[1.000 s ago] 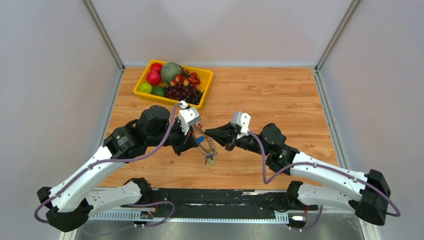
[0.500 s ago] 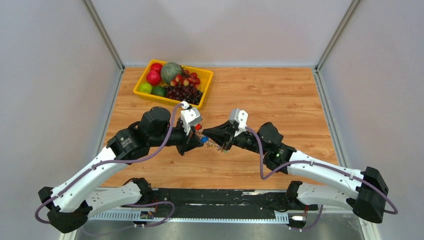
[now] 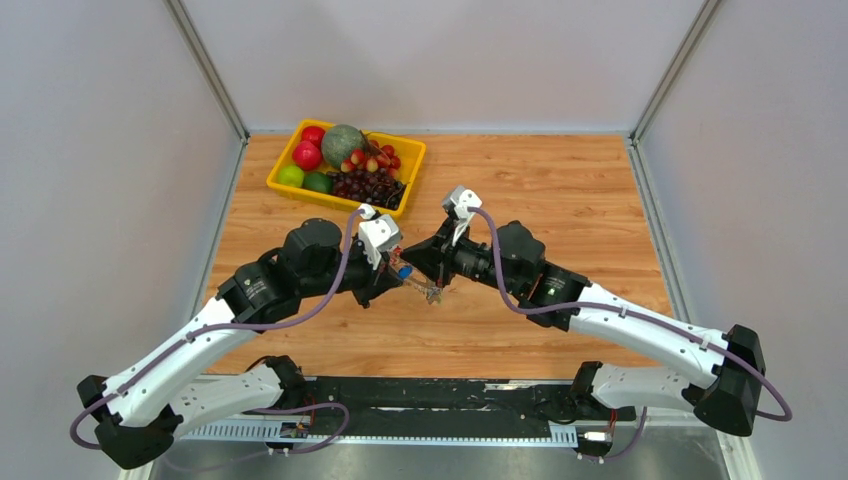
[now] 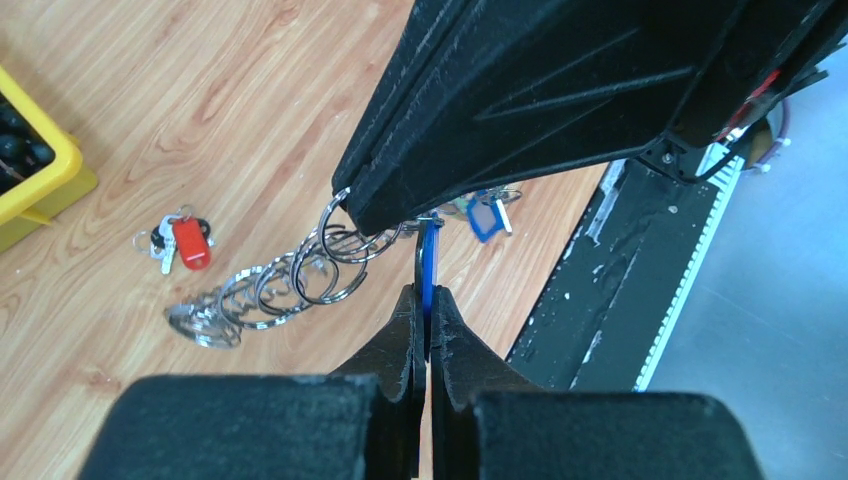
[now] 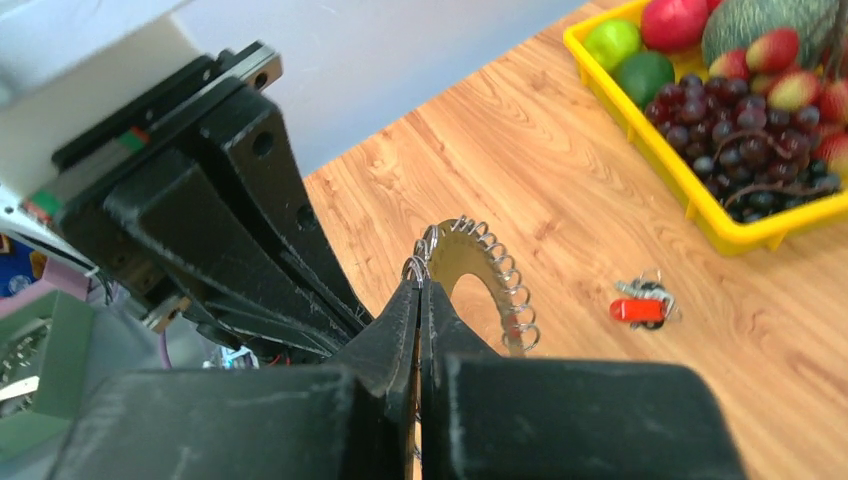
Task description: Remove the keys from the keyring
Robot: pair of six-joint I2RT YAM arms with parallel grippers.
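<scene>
My left gripper [image 4: 427,292] is shut on a blue key [image 4: 430,262], held edge-on above the table. The keyring [image 4: 290,282], a floppy chain of silvery rings, hangs from that key and trails left. My right gripper [image 5: 420,285] is shut on the keyring [image 5: 497,270] at its upper end. In the top view both grippers, left [image 3: 397,272] and right [image 3: 432,268], meet tip to tip with the keyring [image 3: 425,288] between them. A red key [image 4: 188,243] with small rings lies loose on the wood; it also shows in the right wrist view [image 5: 637,309]. Another blue key [image 4: 485,218] hangs beyond the right finger.
A yellow tray [image 3: 280,165] of fruit stands at the back left, close behind the grippers; its rim also shows in the right wrist view [image 5: 690,205]. The black rail [image 3: 430,395] runs along the table's near edge. Bare wood [image 3: 560,190] lies to the right.
My right gripper has turned beside the left gripper, still shut on the keyring. The keyring, which hung down from the left gripper, is now drawn up between both grippers.
</scene>
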